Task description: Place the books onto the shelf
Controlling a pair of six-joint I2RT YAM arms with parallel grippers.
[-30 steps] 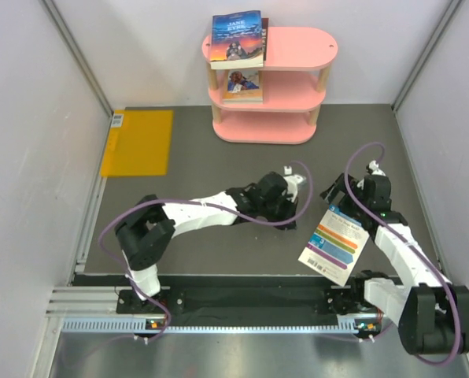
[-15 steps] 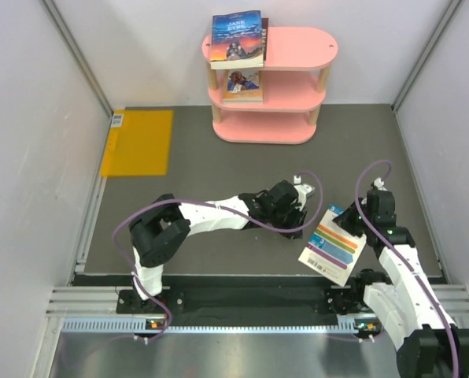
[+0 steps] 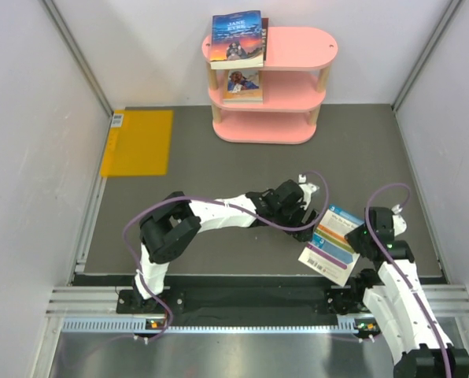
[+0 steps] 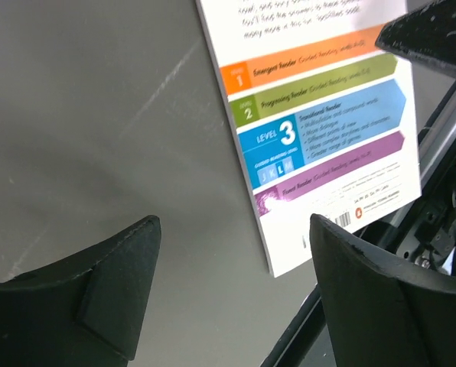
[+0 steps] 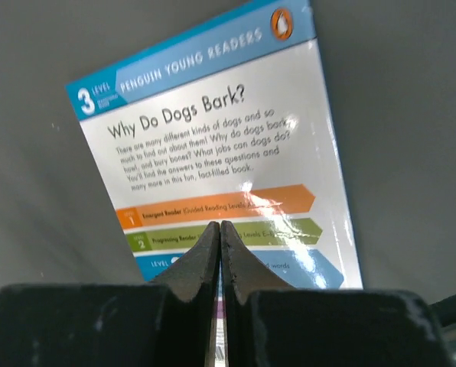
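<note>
The white colour-striped book (image 3: 331,242) lies flat on the dark floor at the near right. My right gripper (image 3: 362,236) is shut above it. In the right wrist view the book (image 5: 213,138) stretches away from the shut jaws of the right gripper (image 5: 219,224). My left gripper (image 3: 305,224) stands open just left of the book, apart from it. The left wrist view shows the book (image 4: 320,115) beyond the wide-spread left gripper (image 4: 232,229). The pink shelf (image 3: 297,47) stands at the back, a blue sunset book (image 3: 237,38) on its top board and another book (image 3: 242,84) on its middle tier.
A flat yellow-orange rectangle (image 3: 138,142) lies on the floor at the back left. White walls close in on both sides. A black mounting rail (image 3: 219,295) runs along the near edge, right under the striped book's lower corner.
My right gripper closed above the striped book and its arm drew nearer and rightward. My left gripper travelled right to the book's left edge and opened wide.
</note>
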